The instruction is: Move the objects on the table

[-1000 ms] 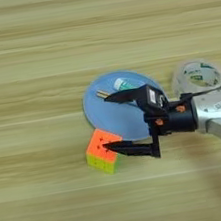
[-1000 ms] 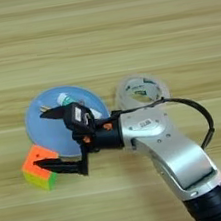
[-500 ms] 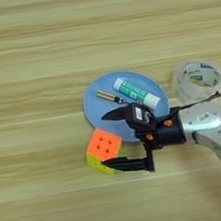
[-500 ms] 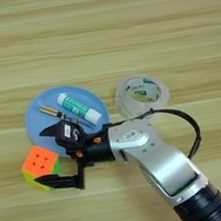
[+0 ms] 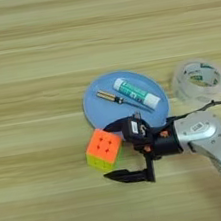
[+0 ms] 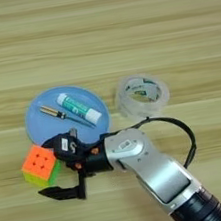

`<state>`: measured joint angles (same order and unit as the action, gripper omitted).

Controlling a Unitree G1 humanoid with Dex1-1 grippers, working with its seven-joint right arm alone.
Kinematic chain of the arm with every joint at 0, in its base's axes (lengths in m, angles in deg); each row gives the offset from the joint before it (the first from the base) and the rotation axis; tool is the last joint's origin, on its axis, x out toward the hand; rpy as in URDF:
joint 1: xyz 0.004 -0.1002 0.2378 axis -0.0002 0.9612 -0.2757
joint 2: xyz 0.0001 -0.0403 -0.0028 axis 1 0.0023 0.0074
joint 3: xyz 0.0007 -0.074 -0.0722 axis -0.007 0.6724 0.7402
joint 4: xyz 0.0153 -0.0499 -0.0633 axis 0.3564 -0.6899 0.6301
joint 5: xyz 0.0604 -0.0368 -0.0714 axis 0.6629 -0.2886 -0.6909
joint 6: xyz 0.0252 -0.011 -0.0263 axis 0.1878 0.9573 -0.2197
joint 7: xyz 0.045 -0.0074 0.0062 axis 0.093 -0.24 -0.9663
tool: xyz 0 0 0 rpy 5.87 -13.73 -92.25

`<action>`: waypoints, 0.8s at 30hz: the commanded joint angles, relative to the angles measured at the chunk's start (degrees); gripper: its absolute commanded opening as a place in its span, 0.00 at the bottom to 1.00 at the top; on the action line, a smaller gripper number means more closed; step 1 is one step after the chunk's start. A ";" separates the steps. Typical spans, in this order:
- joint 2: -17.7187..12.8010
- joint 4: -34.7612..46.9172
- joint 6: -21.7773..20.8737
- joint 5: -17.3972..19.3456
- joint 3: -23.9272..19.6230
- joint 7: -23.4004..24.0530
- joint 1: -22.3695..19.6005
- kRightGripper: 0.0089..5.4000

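Orange-topped cube (image 5: 104, 149) sits just left of the spread end effector (image 5: 113, 152).

light: we see even, bright, diffuse overhead light | shadows: soft, short, close under the gripper (image 5: 120, 151) and cube (image 5: 104, 149) | glare: faint sheen on plate (image 6: 38, 126) | focus: mildly soft throughout

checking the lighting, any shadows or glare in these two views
Left eye view: soft dark shadow under the lower finger of the right gripper, pale sheen on the clear tape roll. Right eye view: same finger shadow on the table, cube evenly lit, no harsh glare.
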<state>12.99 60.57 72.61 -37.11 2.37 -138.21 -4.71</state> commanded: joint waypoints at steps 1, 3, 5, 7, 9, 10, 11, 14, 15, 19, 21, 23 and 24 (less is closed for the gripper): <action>0.01 1.03 -2.42 -0.41 -0.78 1.19 -1.92 0.93; 0.16 0.79 -2.62 -0.55 -0.61 1.30 -1.90 0.88; 0.24 0.59 -2.79 -0.66 -0.58 1.43 -1.91 0.86; 0.33 0.55 -2.90 -0.72 -0.61 1.51 -1.86 0.82; 0.59 0.56 -3.00 -0.76 -0.60 1.55 -1.82 0.77; 0.72 0.59 -3.07 -0.79 -0.57 1.58 -1.80 0.76; 0.85 0.60 -3.15 -0.82 -0.55 1.60 -1.82 0.74; 0.97 0.50 -3.54 -1.04 -0.57 1.63 -1.91 0.68; 0.96 0.36 -3.72 -1.18 -0.58 1.65 -1.96 0.65; 0.43 0.04 -4.12 -1.54 -0.31 1.02 -2.02 0.67; 0.27 0.11 -4.22 -1.45 -0.32 0.72 -1.99 0.72; 0.35 0.17 -4.21 -1.25 -0.51 0.62 -2.04 0.76; 0.38 0.19 -4.19 -1.16 -0.58 0.55 -2.09 0.79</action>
<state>13.76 59.01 70.00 -38.71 3.33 -138.56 -4.54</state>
